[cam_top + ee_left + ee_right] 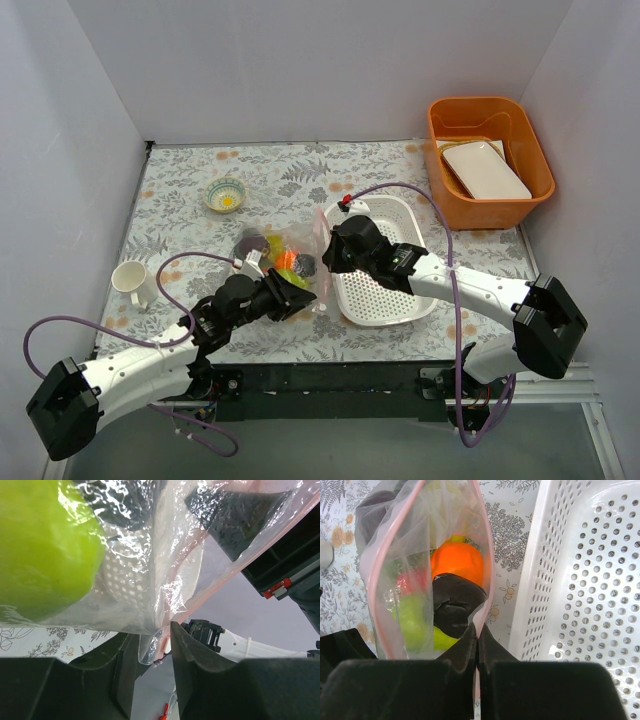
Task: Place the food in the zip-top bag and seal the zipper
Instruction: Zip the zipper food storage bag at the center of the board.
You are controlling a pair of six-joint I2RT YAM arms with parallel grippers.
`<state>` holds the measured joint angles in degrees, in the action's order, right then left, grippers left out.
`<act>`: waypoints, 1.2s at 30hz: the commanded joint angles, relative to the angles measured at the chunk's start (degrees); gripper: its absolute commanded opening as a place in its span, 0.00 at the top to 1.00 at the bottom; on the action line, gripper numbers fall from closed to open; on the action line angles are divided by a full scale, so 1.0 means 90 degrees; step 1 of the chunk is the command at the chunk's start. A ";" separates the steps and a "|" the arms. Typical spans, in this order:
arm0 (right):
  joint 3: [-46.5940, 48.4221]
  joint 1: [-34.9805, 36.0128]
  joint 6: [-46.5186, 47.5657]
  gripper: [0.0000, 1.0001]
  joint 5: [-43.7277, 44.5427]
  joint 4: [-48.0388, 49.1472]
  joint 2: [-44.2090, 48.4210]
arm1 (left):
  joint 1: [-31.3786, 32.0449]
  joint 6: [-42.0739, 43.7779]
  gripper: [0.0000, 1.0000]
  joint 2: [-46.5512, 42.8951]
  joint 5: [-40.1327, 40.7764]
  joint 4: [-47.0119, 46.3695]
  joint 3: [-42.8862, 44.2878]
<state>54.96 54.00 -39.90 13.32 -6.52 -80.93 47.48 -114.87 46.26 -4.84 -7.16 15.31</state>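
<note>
The clear zip-top bag (300, 255) lies left of the white basket with its mouth open. Inside it I see an orange (457, 560), a dark avocado (455, 602), a green pear (415, 622), a red apple (406, 582) and a dark plum (375, 510). My right gripper (477, 630) is shut on the pink zipper (488, 555) at the middle of the mouth. My left gripper (150, 650) is closing, with a corner of the bag (150, 647) between its jaws. A green fruit (40, 545) fills the upper left of the left wrist view.
The white perforated basket (390, 290) stands right of the bag, under my right arm. An orange bin (490, 200) with a white dish sits at the back right. A small bowl (226, 195) and a white mug (132, 280) are on the left.
</note>
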 commanded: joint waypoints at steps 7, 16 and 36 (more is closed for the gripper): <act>0.0065 -0.0033 -0.0020 0.99 0.0004 0.0071 0.0105 | 0.0036 -0.0704 0.89 -0.0081 0.0069 -0.0347 0.0096; 0.0212 -0.0033 0.0088 0.99 0.0033 -0.0144 0.0017 | 0.0027 -0.0616 1.00 -0.0111 0.0040 -0.0396 0.0125; 0.0573 -0.0033 -0.0205 0.99 -0.0201 -0.0369 -0.0412 | 0.0027 -0.0323 0.70 -0.0881 0.0108 0.0267 0.0183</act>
<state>56.84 53.95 -40.18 12.21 -10.17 -83.42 47.48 -114.85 41.65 -4.91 -6.72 15.31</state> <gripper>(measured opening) 0.031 0.244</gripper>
